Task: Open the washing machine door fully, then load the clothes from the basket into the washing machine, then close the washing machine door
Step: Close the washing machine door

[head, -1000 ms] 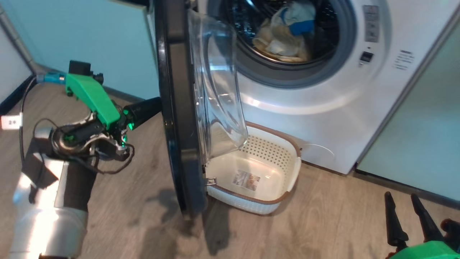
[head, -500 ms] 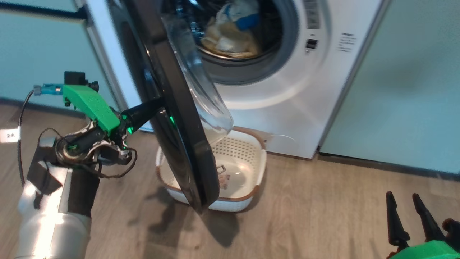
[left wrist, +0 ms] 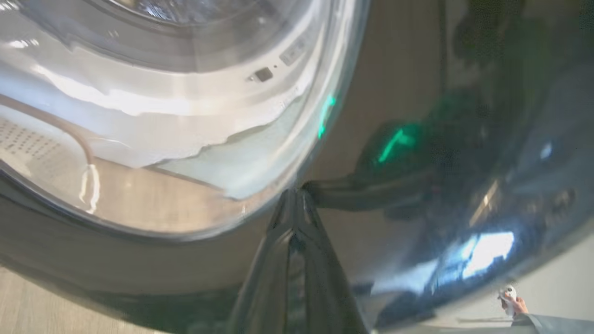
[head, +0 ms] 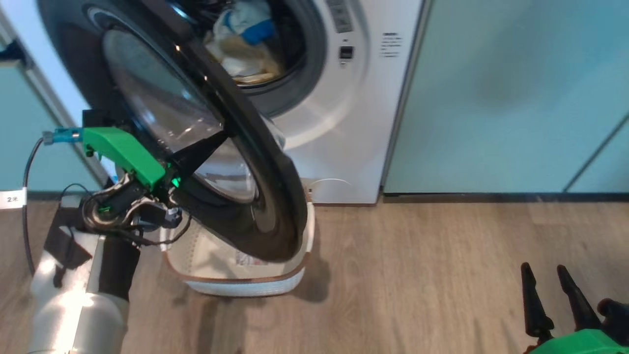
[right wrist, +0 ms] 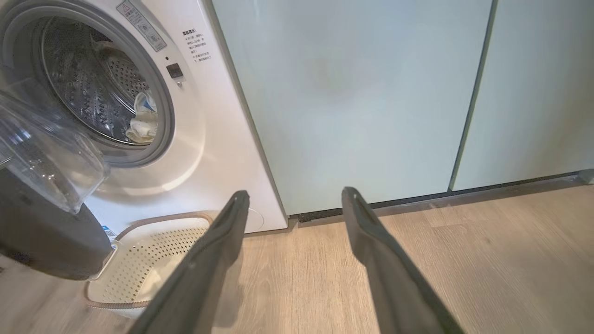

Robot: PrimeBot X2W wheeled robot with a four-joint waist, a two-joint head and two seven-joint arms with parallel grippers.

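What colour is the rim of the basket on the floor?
Brown, around the cream perforated basket; clearest in the right wrist view.

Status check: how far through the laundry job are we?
Done: the clothes lie in the washing machine drum, and the basket looks empty. In hand: the left gripper, closed, presses on the outer face of the door, which stands half shut. Left: closing it completely. The right gripper idles open.

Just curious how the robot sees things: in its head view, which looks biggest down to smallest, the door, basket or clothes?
1. door, closest, which inflates it
2. basket, partly hidden behind the door
3. clothes, farthest away
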